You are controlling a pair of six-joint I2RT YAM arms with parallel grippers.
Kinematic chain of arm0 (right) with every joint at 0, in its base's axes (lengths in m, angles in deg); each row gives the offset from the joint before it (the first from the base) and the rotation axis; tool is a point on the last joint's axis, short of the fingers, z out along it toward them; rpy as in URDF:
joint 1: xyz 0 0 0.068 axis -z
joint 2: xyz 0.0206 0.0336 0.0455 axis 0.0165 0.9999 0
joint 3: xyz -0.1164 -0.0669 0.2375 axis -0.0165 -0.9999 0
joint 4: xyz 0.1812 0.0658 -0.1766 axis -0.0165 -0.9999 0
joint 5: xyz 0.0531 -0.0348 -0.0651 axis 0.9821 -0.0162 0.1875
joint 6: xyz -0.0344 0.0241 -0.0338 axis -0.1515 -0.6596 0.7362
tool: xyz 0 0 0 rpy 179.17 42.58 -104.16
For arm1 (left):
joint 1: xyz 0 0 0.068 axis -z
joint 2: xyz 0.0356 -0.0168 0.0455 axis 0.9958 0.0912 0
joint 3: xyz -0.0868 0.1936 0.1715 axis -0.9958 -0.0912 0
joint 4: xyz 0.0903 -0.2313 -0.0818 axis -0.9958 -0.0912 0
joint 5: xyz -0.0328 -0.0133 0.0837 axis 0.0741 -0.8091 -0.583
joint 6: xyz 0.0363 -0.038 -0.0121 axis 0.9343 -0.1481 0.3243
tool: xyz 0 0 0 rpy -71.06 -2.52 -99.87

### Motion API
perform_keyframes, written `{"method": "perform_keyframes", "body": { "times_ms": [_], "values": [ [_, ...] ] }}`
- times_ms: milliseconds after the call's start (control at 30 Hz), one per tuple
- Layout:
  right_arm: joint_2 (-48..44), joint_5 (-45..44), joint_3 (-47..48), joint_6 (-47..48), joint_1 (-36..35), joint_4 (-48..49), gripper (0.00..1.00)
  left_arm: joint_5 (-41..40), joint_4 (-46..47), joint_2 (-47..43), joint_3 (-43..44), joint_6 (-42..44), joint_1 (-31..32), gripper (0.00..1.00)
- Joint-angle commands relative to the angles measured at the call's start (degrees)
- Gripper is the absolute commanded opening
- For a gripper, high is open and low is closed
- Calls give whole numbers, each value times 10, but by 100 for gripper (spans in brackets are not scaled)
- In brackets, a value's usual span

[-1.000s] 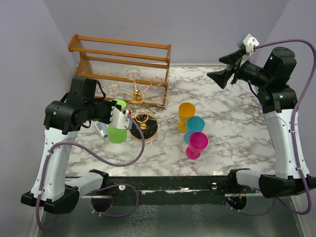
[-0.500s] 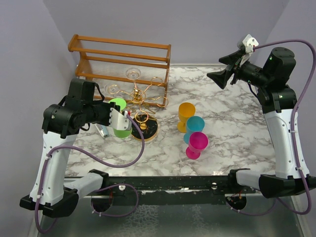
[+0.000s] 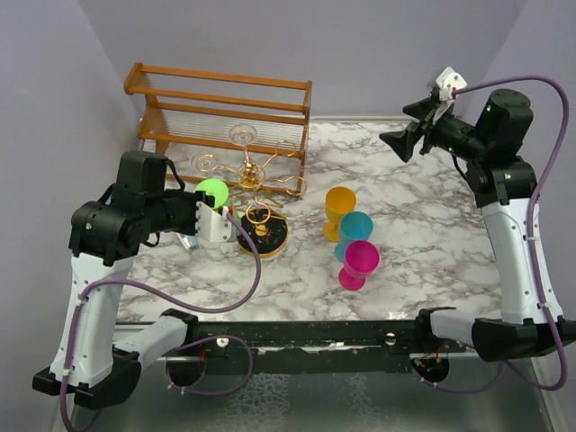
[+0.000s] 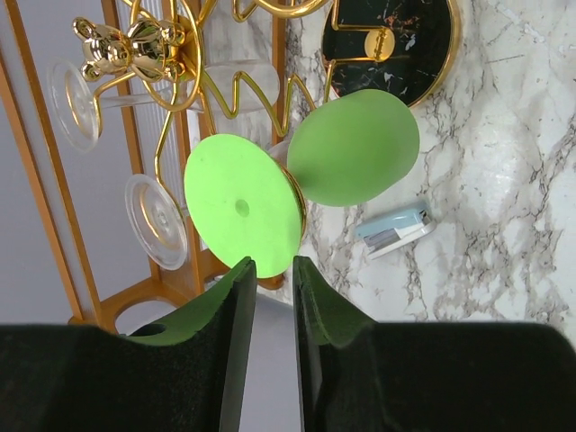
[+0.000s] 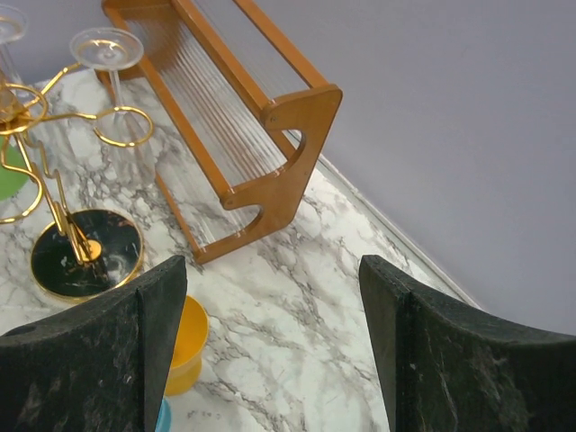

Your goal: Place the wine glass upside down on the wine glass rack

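The green wine glass (image 4: 353, 148) is upside down, its round foot (image 3: 213, 191) uppermost and its stem in a gold loop of the wine glass rack (image 3: 247, 171). The rack's black gold-rimmed base (image 4: 391, 45) stands on the marble. My left gripper (image 4: 274, 263) sits just off the rim of the foot. Its jaws are a narrow gap apart with nothing between them. In the top view the left gripper (image 3: 214, 220) hides the bowl. My right gripper (image 3: 396, 141) hangs wide open and empty, high over the back right.
An orange-brown wooden rail frame (image 3: 220, 99) stands behind the rack, with clear glasses (image 3: 239, 135) hanging by it. Yellow (image 3: 340, 209), blue (image 3: 356, 229) and pink (image 3: 359, 264) goblets stand mid-table. A small light-blue object (image 4: 393, 232) lies left of the rack base.
The green bowl, which stuck out below my left gripper, has swung out of sight beneath it while the foot stayed put. The left arm shifted left. The right wrist tilted slightly.
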Motion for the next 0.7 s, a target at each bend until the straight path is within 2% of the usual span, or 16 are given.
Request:
{"method": "perform_keyframes", "body": {
  "times_ms": [0,167,300,400,533,667],
  "values": [
    [1,-27,-22,37,3,-14,77,-2,-7,-13,1,-26,2,27],
    [21,-24,-33,50,2,-58,76,25,-6,-17,21,-51,2,31],
    [43,-49,-39,58,-11,-85,73,53,14,-21,49,-95,-2,39],
    [60,-87,-48,63,-35,-102,70,43,52,-21,62,-169,-7,54],
    [82,-129,-64,68,-67,-119,67,-14,127,-18,69,-286,-12,75],
    [104,-165,-82,70,-106,-135,66,-61,185,-12,63,-341,-17,83]
  ]
}}
